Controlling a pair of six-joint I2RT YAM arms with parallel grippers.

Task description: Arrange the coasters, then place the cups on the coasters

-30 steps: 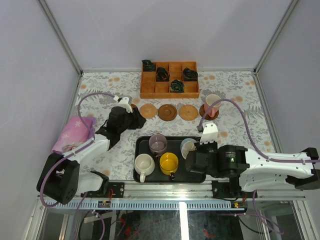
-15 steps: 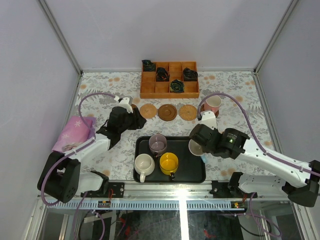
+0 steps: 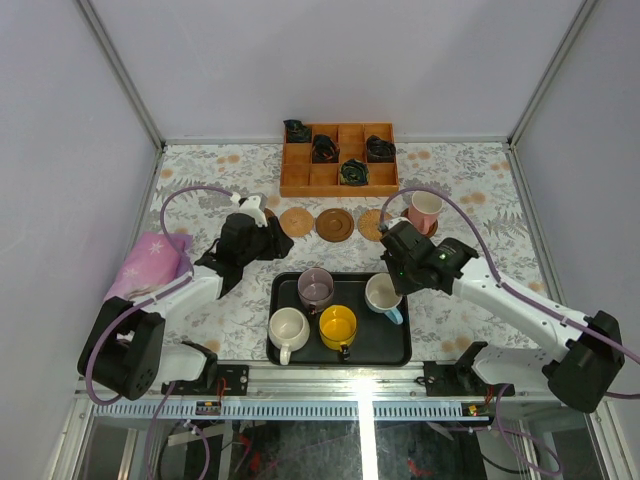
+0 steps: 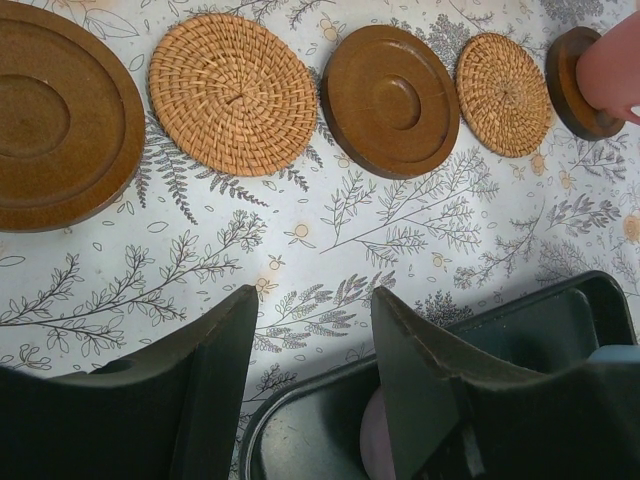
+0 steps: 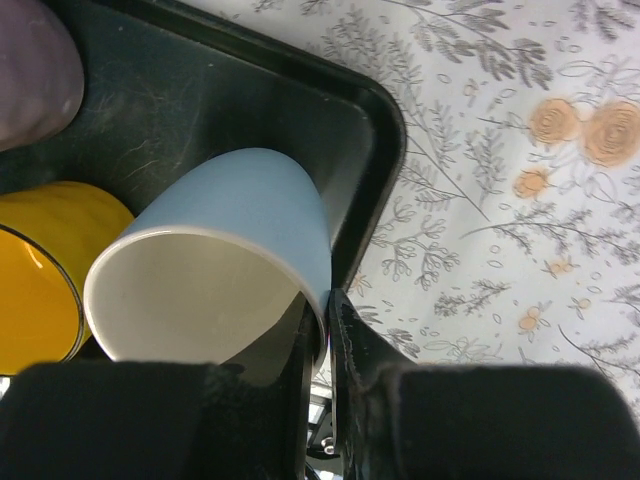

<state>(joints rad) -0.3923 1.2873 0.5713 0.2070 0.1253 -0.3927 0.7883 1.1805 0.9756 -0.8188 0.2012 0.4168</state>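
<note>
Five coasters lie in a row: dark (image 4: 50, 120), woven tan (image 4: 232, 92) (image 3: 297, 221), dark (image 4: 392, 100) (image 3: 335, 224), woven tan (image 4: 503, 95), and dark (image 4: 580, 85). The pink cup (image 3: 425, 207) stands on that last one. On the black tray (image 3: 392, 352) sit the purple cup (image 3: 316, 288), cream cup (image 3: 289, 328) and yellow cup (image 3: 338, 325). My right gripper (image 5: 322, 330) is shut on the rim of the light blue cup (image 5: 240, 230) (image 3: 382, 295), which is tilted over the tray's right end. My left gripper (image 4: 315, 300) is open and holds nothing, above the tray's far left corner.
A wooden compartment box (image 3: 339, 158) with black items stands at the back. A pink cloth (image 3: 150, 262) lies at the left edge. The frame's posts and walls close in both sides.
My right arm has come down over the tray's far right side, with the light blue cup still in its grip. The left arm has not moved.
</note>
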